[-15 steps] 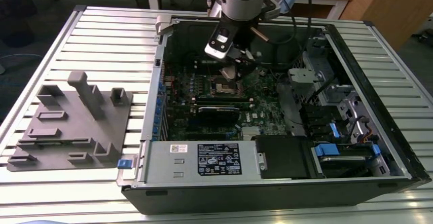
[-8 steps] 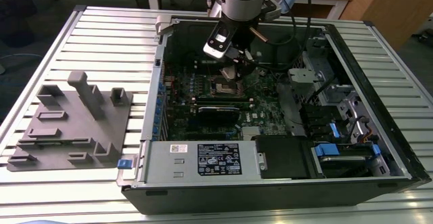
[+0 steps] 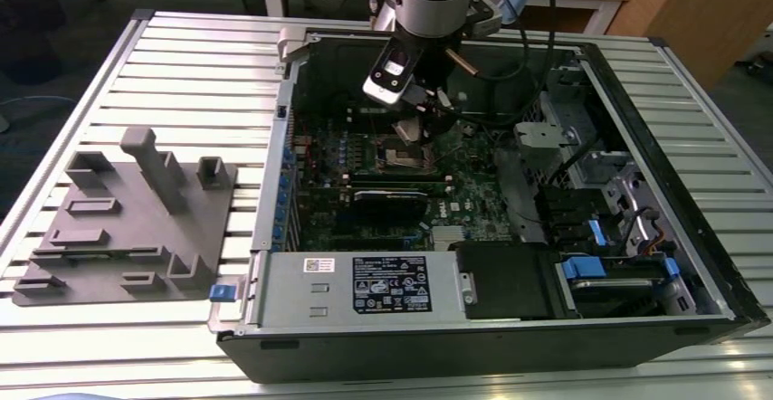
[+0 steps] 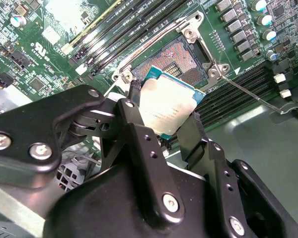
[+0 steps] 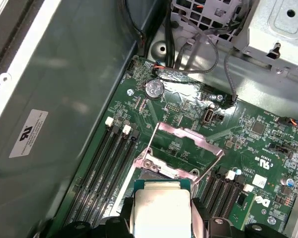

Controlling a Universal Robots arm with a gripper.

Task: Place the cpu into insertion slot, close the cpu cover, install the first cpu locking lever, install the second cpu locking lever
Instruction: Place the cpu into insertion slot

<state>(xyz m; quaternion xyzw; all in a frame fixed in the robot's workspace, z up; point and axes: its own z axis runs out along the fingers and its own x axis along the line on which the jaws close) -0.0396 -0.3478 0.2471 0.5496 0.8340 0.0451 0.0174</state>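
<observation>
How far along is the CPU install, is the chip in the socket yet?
Not yet. Done: only the pickup. In hand: the end effector grips the cpu, tilted just above the open insertion slot, not seated. Left: the cpu cover stands raised, and a locking lever lies unlatched beside the socket, so seating, cover and levers all remain.

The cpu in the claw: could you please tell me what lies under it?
Beneath the cpu sits the open insertion slot, its bare contacts showing past the chip's edge. The part of the slot behind the chip is covered, so its state cannot be seen.
</observation>
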